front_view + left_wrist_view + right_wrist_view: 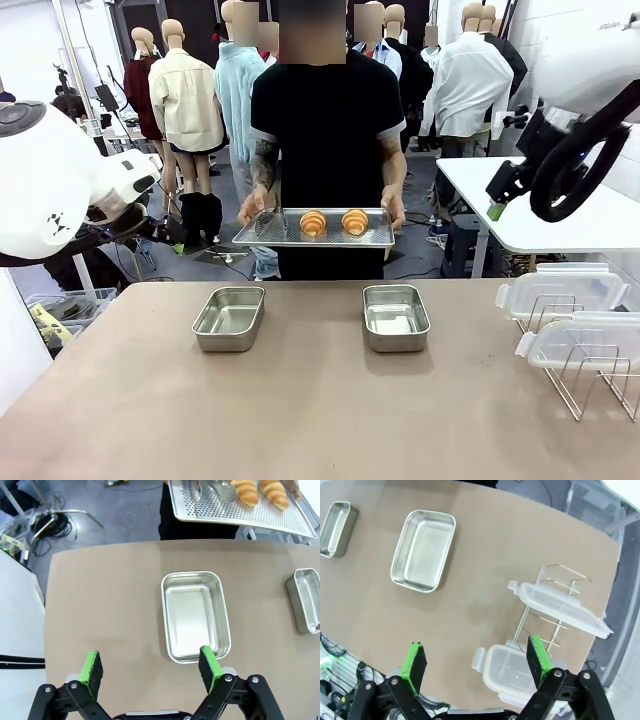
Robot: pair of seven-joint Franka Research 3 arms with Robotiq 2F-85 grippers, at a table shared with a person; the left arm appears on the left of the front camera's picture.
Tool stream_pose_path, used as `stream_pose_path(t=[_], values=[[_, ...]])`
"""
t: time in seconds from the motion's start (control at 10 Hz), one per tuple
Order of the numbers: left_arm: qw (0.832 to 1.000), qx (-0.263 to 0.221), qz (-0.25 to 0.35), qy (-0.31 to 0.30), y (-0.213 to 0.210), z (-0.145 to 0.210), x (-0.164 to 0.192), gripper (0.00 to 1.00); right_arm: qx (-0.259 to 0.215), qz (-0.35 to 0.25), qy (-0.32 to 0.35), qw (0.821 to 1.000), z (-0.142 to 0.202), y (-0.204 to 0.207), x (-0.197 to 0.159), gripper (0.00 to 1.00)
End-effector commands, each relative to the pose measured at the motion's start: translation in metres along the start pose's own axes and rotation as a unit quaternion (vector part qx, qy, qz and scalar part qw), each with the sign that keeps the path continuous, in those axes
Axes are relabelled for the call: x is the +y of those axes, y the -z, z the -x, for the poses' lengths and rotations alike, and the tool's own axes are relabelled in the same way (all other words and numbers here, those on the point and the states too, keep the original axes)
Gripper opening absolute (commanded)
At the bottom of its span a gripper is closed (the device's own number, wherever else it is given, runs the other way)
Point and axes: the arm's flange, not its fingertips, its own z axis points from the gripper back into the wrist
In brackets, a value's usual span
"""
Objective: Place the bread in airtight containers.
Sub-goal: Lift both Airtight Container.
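Two golden croissants, the bread (333,222) (259,491), lie on a perforated steel tray (270,238) (210,510) that a person holds at the table's far side. Two open steel containers stand on the brown table, one left (229,318) (195,615) (335,521) and one right (396,317) (306,600) (424,550). High over the table's near left side, my left gripper (152,669) is open with nothing in it. My right gripper (477,662) is open too, hanging above the table's right side near the lids.
Two clear clip-on lids (560,290) (585,343) (560,605) (512,672) rest on a wire rack (585,385) (545,625) at the right of the table. Metal tongs (215,487) lie on the tray. A white table (560,215) stands behind at right.
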Motion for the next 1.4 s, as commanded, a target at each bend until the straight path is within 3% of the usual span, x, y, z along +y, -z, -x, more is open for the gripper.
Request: stream_pose_path(t=[0.0,0.3,0.6,0.7,0.9,1.3], values=[[1.000,0.002,0.017,-0.001,0.026,-0.001,-0.002,1.00,0.009,-0.001,0.005,1.000,-0.004,0.014,-0.001,1.00],[0.998,0.059,0.002,-0.009,0.081,-0.005,-0.010,1.00,0.096,-0.017,-0.045,0.994,-0.064,0.088,0.029,1.00],[0.994,0.105,-0.014,-0.010,0.129,-0.005,-0.010,1.00,0.118,-0.025,-0.019,0.993,-0.114,0.167,0.041,1.00],[0.992,0.122,-0.008,-0.010,0.142,0.000,-0.010,1.00,0.139,-0.030,-0.014,0.990,-0.119,0.192,0.043,1.00],[0.992,0.129,0.000,-0.008,0.161,-0.003,-0.004,1.00,0.138,-0.031,-0.007,0.990,-0.128,0.227,0.043,1.00],[0.987,0.158,0.017,-0.025,0.191,-0.001,0.000,1.00,0.191,-0.007,0.017,0.981,-0.107,0.276,0.034,1.00]])
